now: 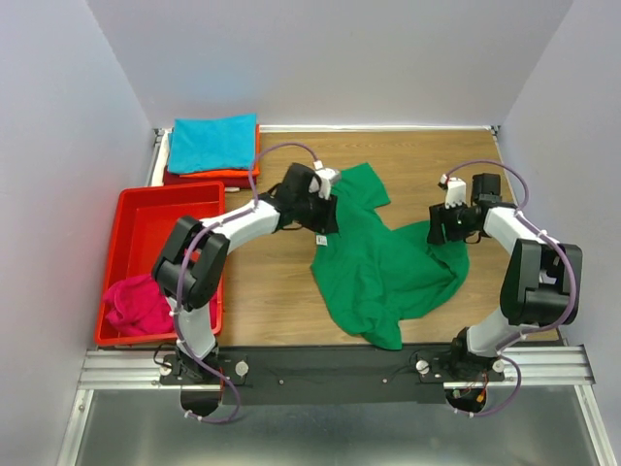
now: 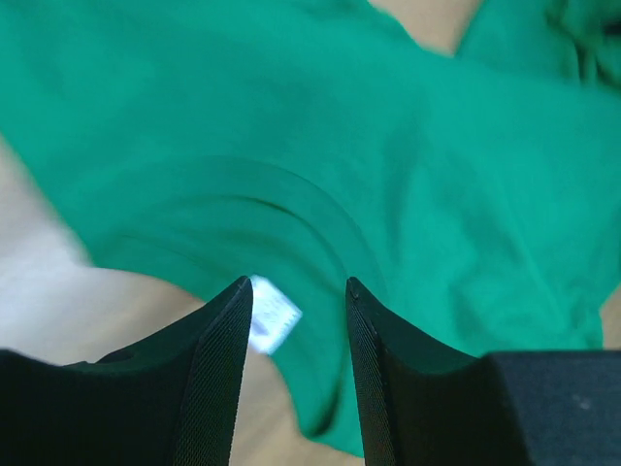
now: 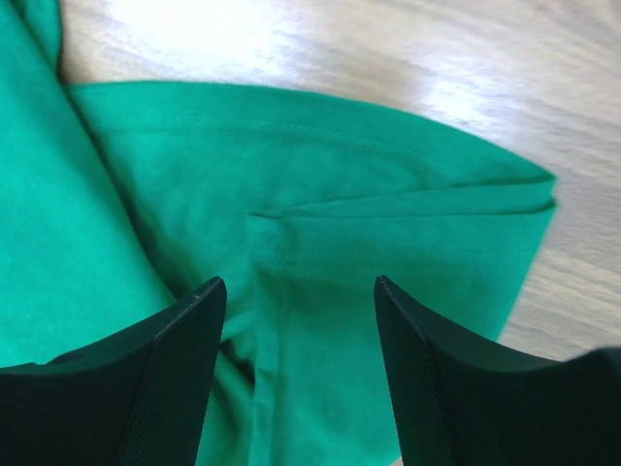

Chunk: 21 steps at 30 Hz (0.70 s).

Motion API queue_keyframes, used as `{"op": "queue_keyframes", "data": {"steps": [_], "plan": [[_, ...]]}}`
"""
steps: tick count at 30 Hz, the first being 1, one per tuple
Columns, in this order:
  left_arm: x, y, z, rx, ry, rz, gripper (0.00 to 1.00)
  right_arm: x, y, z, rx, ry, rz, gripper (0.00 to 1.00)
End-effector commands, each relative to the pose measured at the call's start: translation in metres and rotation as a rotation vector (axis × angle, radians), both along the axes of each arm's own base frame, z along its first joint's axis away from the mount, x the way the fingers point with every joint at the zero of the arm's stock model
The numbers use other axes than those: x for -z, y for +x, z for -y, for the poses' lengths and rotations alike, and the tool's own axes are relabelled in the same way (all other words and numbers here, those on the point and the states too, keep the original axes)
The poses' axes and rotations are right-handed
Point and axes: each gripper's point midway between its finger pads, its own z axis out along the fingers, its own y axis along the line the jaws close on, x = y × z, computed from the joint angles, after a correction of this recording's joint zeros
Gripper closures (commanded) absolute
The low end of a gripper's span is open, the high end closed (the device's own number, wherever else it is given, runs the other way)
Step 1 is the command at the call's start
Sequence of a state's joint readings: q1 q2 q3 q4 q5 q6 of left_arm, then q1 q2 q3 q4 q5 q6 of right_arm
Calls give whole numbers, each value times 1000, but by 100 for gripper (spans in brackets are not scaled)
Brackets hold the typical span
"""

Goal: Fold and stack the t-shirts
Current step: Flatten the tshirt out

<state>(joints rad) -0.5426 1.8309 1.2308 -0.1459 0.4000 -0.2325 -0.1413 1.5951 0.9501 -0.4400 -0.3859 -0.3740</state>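
A green t-shirt (image 1: 388, 272) lies crumpled and unfolded in the middle of the wooden table. My left gripper (image 1: 323, 231) hovers open over its collar, and the white neck label (image 2: 272, 316) shows just past the left fingertip. Nothing sits between those fingers (image 2: 218, 369); the green cloth (image 2: 437, 175) lies beyond them. My right gripper (image 1: 448, 241) is open above the shirt's bottom end, whose hem lies flat on the wood. In each wrist view the left gripper (image 2: 296, 282) and right gripper (image 3: 299, 280) hold nothing.
A folded teal t-shirt (image 1: 212, 143) tops a stack at the back left, with an orange one (image 1: 233, 175) and a dark red one (image 1: 179, 180) under it. A red tray (image 1: 165, 194) at the left holds a bunched magenta t-shirt (image 1: 136, 303). Walls enclose the table.
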Motion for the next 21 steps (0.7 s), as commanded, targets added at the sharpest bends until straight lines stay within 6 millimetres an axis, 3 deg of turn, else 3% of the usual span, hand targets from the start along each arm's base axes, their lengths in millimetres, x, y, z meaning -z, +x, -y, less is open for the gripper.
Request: {"op": "queue_keyframes", "data": {"steps": [1, 5, 8, 11, 13, 15, 18, 19, 21], "plan": [[-12, -26, 38, 109, -49, 32, 50, 15, -8, -14, -33, -5, -57, 32], [16, -36, 49, 125, -43, -17, 51, 29, -3, -13, -25, -40, -98, 40], [39, -45, 42, 115, -24, -63, 51, 33, -1, -8, -14, -69, -108, 47], [60, -60, 33, 108, -1, -118, 52, 31, 3, 2, 15, -113, -96, 65], [68, -67, 28, 102, -1, -127, 52, 17, 11, 11, 60, -154, -37, 87], [73, -72, 22, 93, 7, -139, 52, -5, 14, 28, 128, -195, 33, 99], [77, -80, 6, 42, -6, -160, 52, -31, 12, 62, 234, -241, 111, 99], [80, -89, -3, 29, -4, -174, 52, -46, 5, 71, 261, -257, 155, 99], [79, -86, -16, -16, -19, -173, 53, -56, -9, 99, 315, -324, 175, 99]]}}
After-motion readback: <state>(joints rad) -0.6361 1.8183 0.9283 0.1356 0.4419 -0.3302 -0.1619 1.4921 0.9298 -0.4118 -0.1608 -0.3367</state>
